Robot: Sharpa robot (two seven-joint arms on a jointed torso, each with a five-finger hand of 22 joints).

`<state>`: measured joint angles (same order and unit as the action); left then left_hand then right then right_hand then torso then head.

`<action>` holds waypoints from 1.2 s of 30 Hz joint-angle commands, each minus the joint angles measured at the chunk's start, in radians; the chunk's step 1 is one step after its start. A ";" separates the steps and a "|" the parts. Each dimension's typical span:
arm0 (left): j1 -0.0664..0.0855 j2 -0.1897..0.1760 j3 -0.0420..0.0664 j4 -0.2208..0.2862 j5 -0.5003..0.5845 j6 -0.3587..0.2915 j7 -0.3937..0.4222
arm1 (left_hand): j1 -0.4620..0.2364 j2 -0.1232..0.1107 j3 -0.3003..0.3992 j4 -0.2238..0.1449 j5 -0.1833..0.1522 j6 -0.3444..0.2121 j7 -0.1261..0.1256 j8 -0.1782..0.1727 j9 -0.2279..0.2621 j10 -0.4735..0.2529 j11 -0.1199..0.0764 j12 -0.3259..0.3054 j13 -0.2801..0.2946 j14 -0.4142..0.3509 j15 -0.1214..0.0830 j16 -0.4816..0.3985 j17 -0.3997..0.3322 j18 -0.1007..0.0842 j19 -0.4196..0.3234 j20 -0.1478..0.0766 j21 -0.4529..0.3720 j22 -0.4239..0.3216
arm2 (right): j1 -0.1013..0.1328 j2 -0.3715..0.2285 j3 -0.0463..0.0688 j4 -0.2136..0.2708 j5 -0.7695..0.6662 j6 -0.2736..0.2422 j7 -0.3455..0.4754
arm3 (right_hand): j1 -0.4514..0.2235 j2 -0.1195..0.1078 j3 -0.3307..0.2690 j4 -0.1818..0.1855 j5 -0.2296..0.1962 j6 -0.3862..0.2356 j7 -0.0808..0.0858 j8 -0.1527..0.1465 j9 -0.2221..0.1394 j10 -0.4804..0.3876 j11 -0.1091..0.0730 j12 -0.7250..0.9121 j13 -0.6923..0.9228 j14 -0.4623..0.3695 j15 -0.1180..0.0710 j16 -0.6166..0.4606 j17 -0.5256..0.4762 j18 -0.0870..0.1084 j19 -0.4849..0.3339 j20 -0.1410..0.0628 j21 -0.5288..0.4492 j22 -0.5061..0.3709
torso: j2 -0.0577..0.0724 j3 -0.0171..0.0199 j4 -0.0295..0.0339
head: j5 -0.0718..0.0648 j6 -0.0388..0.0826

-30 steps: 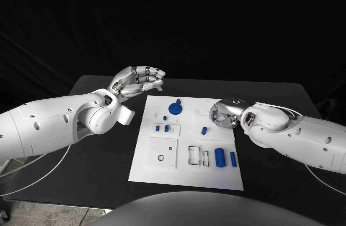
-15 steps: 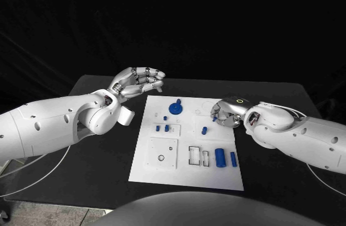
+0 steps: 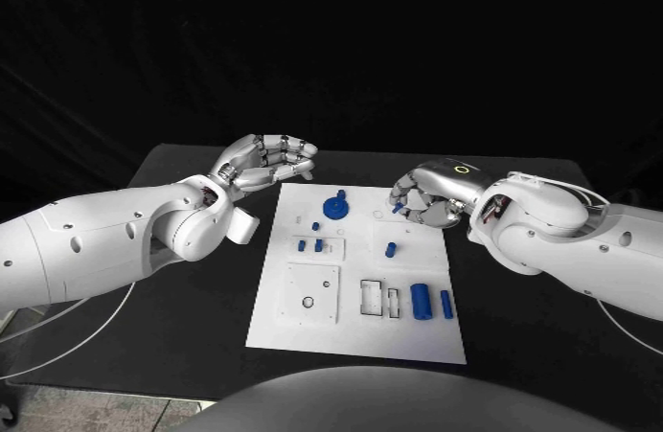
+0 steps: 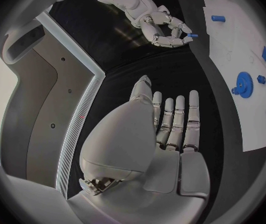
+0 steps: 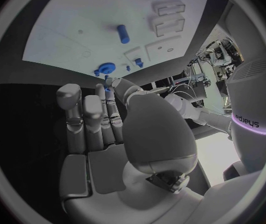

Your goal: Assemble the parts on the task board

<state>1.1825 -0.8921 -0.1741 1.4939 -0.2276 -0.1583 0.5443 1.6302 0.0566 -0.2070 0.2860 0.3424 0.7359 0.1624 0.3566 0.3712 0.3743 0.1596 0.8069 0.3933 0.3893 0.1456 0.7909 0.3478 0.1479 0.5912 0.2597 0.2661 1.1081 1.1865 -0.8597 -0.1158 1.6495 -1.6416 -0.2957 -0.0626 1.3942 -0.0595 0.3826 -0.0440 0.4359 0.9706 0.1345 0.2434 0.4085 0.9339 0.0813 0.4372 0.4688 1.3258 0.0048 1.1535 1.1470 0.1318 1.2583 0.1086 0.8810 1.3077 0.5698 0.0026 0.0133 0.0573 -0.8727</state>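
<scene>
The right hand [image 3: 425, 200] hangs over the far right part of the board [image 3: 356, 331], thumb and a fingertip pinched on a small blue peg [image 4: 192, 35], probably so the peg can be lowered into a hole without the other fingers touching the board. The left hand [image 3: 266, 160] is off the board's far left corner, fingers curled in and holding nothing, likely parked clear of the work. On the board I count one gear [image 3: 336, 206] near its far edge, two cylinders [image 3: 422, 300] lying side by side near its near right part, and one short peg [image 3: 390, 250] at its middle. Several smaller blue pieces sit left of centre; their number is unclear.
</scene>
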 commanded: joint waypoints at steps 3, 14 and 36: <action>-0.007 0.007 -0.005 -0.006 0.021 0.001 0.014 | 0.001 0.020 -0.018 -0.001 0.010 -0.017 0.003 0.017 -0.019 -0.023 0.004 -0.018 -0.055 -0.040 0.007 -0.046 -0.055 0.005 -0.040 0.010 -0.067 -0.044 | -0.023 0.035 -0.001 0.039 -0.025 0.058 -0.022 | 0.011 -0.001 0.000 -0.007 0.003 0.000 0.007 -0.010 -0.004 0.009 0.000 -0.008 -0.005 0.016 0.002 0.017 0.012 -0.004 0.015 0.000 0.023 0.096 | -0.008 -0.0007 0.0006 | 0.003 0.000; -0.011 0.013 -0.021 -0.009 0.052 0.000 0.041 | -0.078 0.037 -0.068 0.003 -0.004 -0.115 0.000 -0.084 -0.146 -0.154 -0.016 -0.158 -0.252 -0.221 0.012 -0.301 -0.252 0.002 -0.222 0.022 -0.207 -0.213 | -0.106 0.169 -0.001 -0.006 -0.089 0.085 -0.028 | 0.014 -0.004 0.001 -0.010 0.003 0.006 0.008 -0.015 -0.008 0.015 0.000 -0.011 -0.012 0.018 0.001 0.020 0.010 -0.004 0.018 0.000 0.025 0.096 | -0.025 -0.0038 0.0093 | 0.020 0.000; -0.014 0.020 -0.026 -0.007 0.085 -0.008 0.079 | -0.244 -0.004 0.059 0.006 -0.036 -0.271 -0.085 -0.285 -0.310 -0.332 -0.099 -0.428 -0.352 -0.367 0.021 -0.673 -0.327 -0.047 -0.559 0.037 -0.244 -0.893 | -0.154 0.283 0.000 -0.060 -0.182 0.176 -0.048 | 0.019 -0.011 0.004 -0.020 0.003 0.002 0.012 -0.037 -0.022 0.021 0.004 -0.020 -0.027 0.014 0.003 0.017 0.001 -0.003 0.015 0.001 0.021 0.094 | -0.032 -0.0065 0.0157 | 0.029 0.000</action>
<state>1.1687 -0.8748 -0.2004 1.4846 -0.1552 -0.1750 0.6051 1.3882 0.0437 -0.1483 0.2921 0.3020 0.4644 0.0734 0.0744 0.0621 0.0426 0.0561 0.3760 0.0404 0.0237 0.1605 0.1122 0.0195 0.1167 0.0293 0.2934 0.0232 0.2128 1.0339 -0.5790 -0.1164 1.5898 -1.7647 -0.1676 -0.0993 1.4030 -0.0687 0.3867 -0.0594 0.4357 0.9755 0.1392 0.2125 0.3876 0.9490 0.0858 0.4218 0.4434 1.3379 0.0069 1.1763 1.1487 0.1317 1.2684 0.1089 0.9041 1.3073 0.5382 -0.0040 0.0287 0.0852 -0.8727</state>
